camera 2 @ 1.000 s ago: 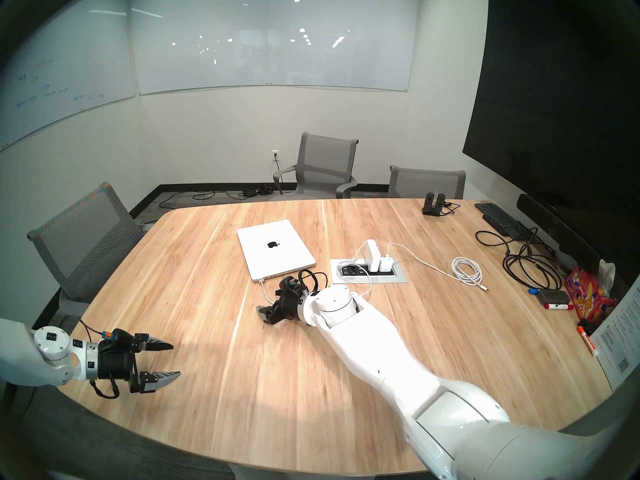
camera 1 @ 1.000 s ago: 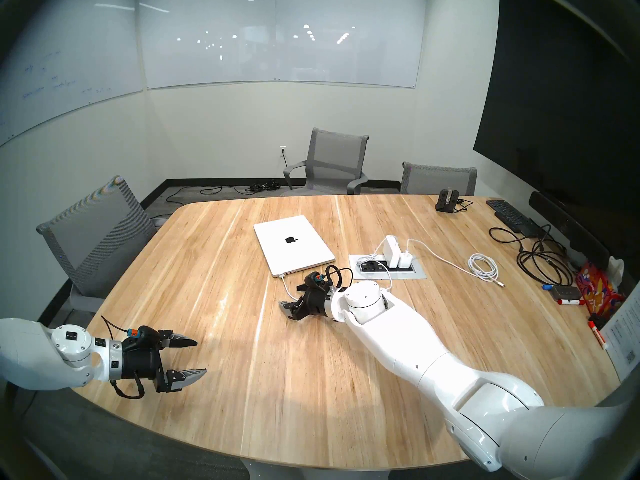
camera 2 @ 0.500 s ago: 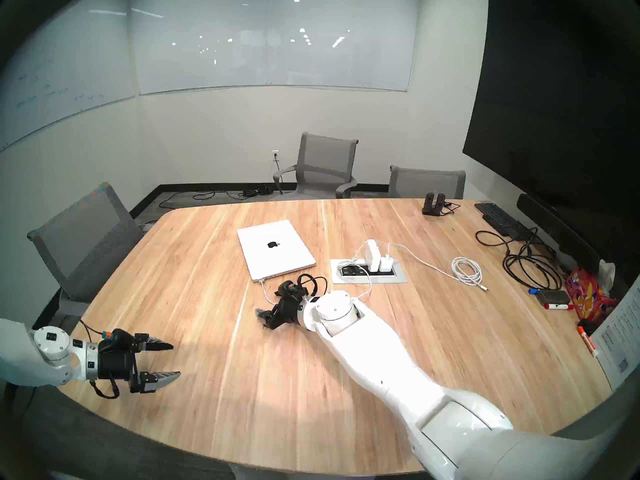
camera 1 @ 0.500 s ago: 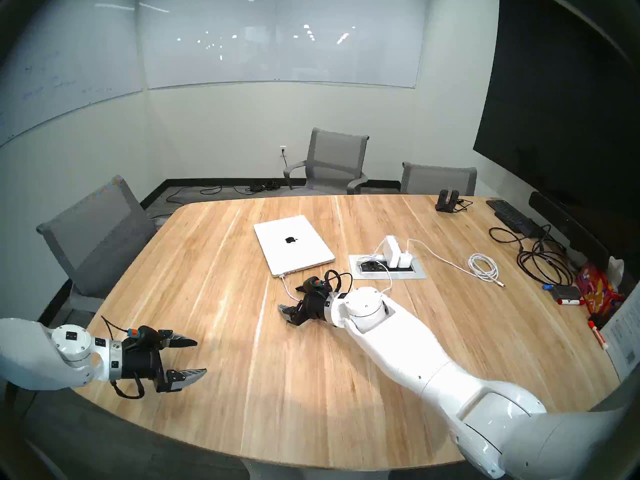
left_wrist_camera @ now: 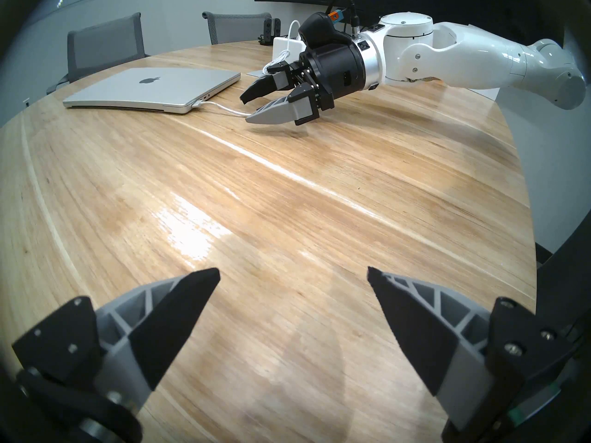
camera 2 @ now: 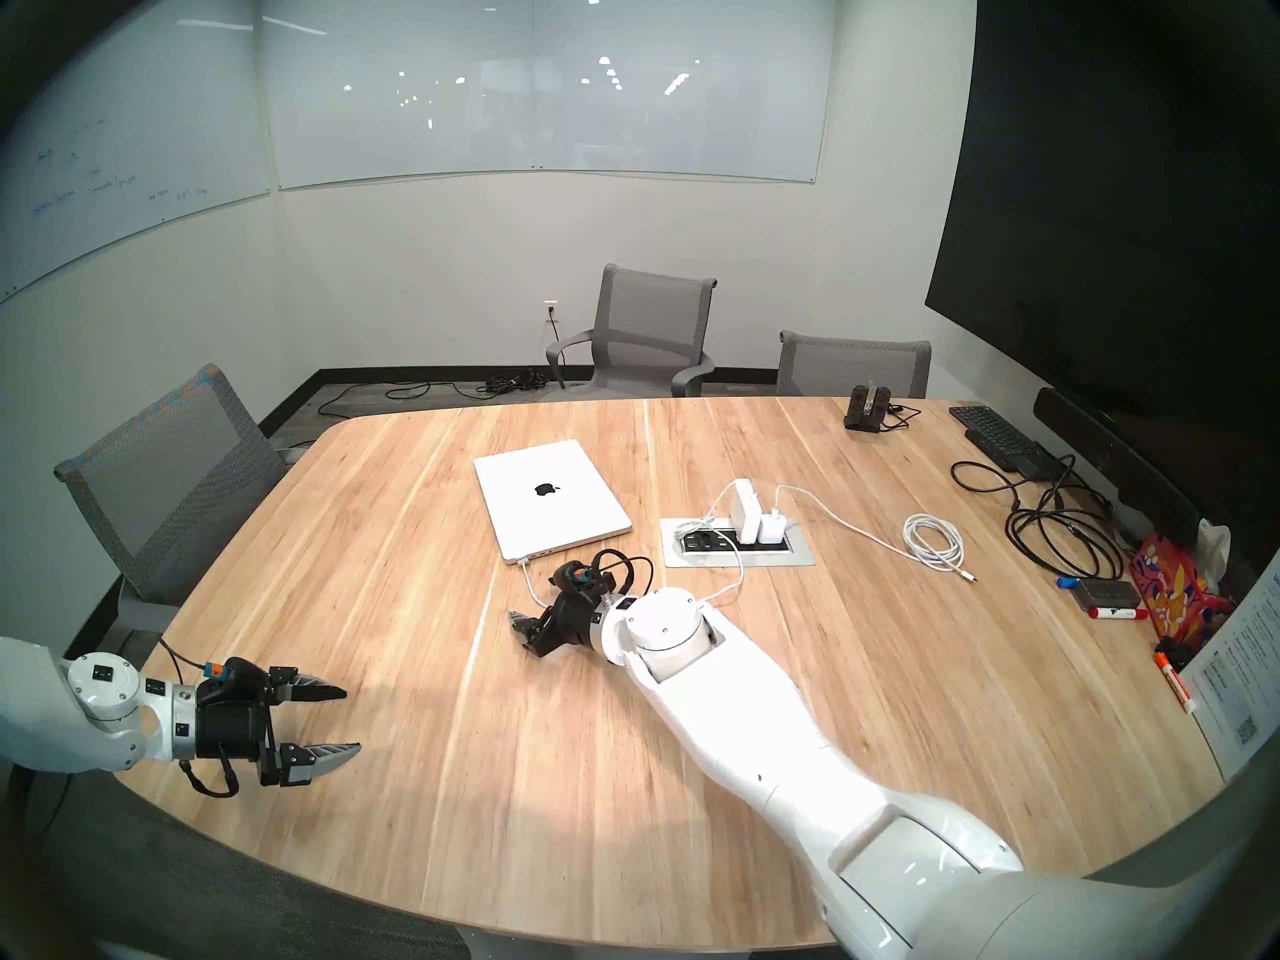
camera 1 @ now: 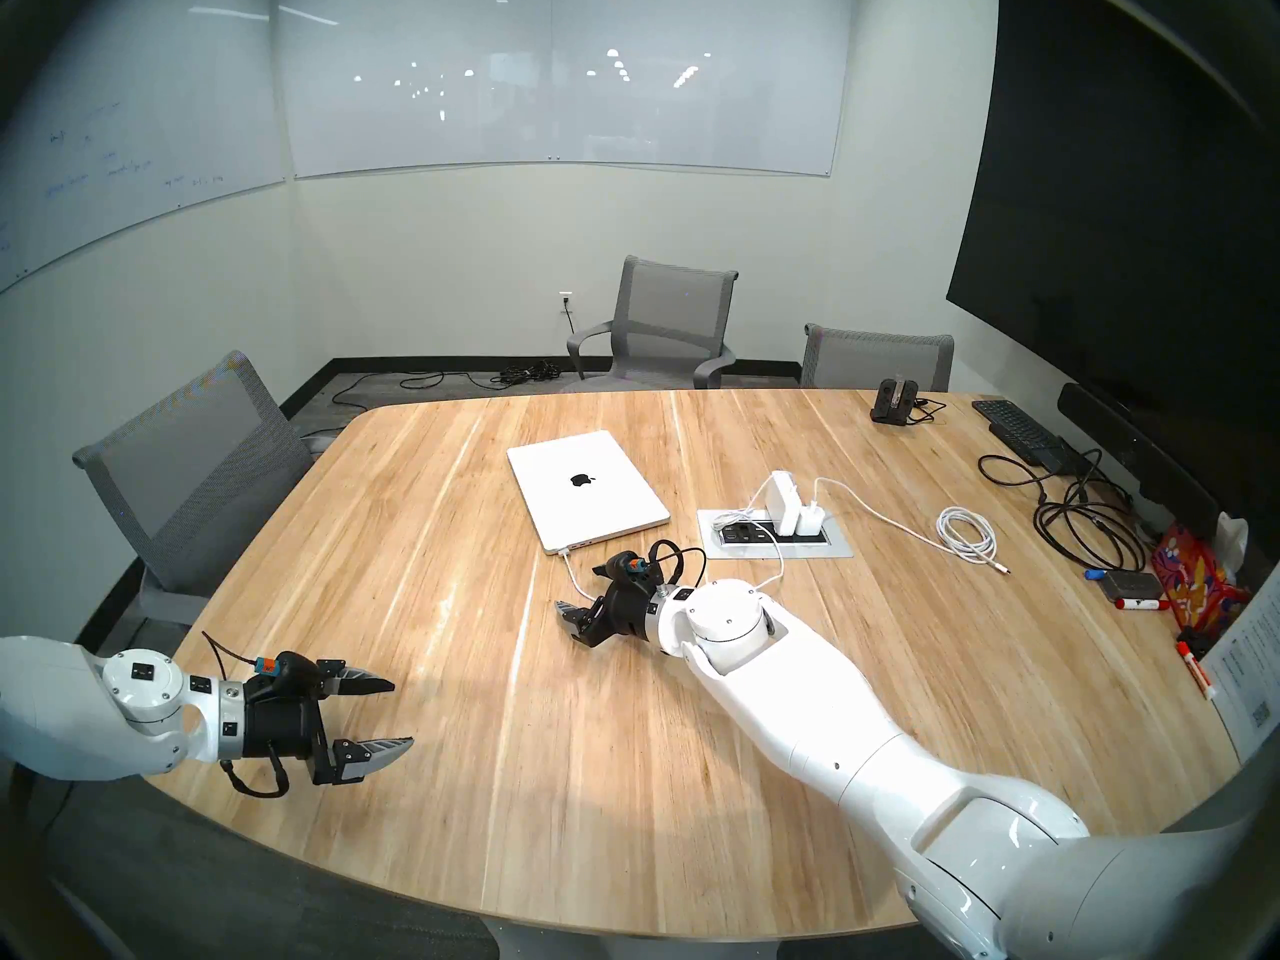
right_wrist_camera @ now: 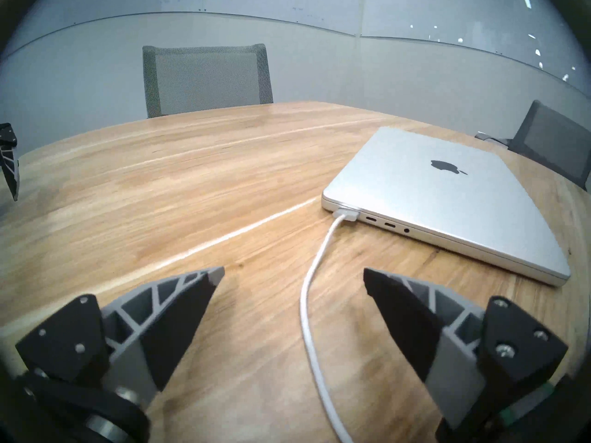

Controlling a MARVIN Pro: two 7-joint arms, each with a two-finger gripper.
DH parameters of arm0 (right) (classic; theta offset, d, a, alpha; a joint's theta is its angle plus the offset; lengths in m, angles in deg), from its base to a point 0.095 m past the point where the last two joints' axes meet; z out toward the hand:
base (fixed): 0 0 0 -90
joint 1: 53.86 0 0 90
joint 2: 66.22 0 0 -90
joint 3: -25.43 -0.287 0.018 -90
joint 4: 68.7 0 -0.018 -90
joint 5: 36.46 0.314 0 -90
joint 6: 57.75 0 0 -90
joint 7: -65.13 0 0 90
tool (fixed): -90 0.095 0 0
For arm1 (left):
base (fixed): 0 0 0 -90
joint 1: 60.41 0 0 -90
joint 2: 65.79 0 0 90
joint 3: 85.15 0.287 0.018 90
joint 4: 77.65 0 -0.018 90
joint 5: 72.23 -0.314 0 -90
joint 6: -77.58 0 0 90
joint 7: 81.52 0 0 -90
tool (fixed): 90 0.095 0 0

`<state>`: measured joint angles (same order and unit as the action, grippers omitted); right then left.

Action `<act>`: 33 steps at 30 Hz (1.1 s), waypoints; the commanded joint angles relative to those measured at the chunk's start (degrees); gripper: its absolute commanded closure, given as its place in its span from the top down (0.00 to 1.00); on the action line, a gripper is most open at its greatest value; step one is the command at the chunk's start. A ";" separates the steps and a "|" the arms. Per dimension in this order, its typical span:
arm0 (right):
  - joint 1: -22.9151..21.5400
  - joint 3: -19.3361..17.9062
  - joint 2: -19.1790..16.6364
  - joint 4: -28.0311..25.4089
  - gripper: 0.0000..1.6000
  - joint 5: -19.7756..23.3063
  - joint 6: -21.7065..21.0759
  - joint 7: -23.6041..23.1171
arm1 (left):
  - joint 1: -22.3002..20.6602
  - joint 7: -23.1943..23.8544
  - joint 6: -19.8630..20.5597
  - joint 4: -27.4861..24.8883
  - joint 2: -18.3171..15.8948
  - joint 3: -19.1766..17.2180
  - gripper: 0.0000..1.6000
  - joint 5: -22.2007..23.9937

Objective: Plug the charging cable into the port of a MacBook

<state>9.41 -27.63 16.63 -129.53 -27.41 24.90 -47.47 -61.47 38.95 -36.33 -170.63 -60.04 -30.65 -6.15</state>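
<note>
On my wooden table (camera 1: 623, 764) the closed MacBook (right_wrist_camera: 447, 193) already has the charging cable (right_wrist_camera: 311, 273) seated in its endmost port (right_wrist_camera: 347, 212), so I only need to retreat: both the right gripper (right_wrist_camera: 294, 273) and the left gripper (left_wrist_camera: 293, 273) gape empty, the right barely shifted since a second ago.

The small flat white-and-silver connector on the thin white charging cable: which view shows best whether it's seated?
The right wrist view: the connector sits large against the silver laptop's side edge, at the end of its row of ports. The left wrist view shows it small. In both head views it is tiny.
</note>
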 commanded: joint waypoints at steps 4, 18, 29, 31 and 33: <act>0.45 -0.99 -0.24 -2.59 1.00 0.33 0.84 0.90 | -0.33 -0.03 -0.07 0.02 0.06 -0.35 1.00 -0.01; 3.20 -2.90 -4.46 -10.56 1.00 1.37 -1.24 -0.48 | -0.34 -0.03 -0.07 0.02 0.06 -0.34 1.00 0.00; 5.81 -5.06 -9.41 -17.69 1.00 2.34 -3.48 -3.30 | -0.34 -0.03 -0.08 0.02 0.07 -0.33 1.00 0.00; 6.81 -6.17 -10.56 -19.29 1.00 2.90 -3.73 -3.55 | -0.34 -0.03 -0.08 0.02 0.07 -0.33 1.00 0.00; 7.32 -6.89 -11.29 -19.92 1.00 3.47 -3.77 -4.23 | -0.34 -0.03 -0.08 0.02 0.07 -0.32 1.00 0.00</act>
<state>15.29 -32.25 8.86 -144.53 -25.39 20.78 -50.44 -61.48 38.95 -36.33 -170.63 -60.04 -30.65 -6.15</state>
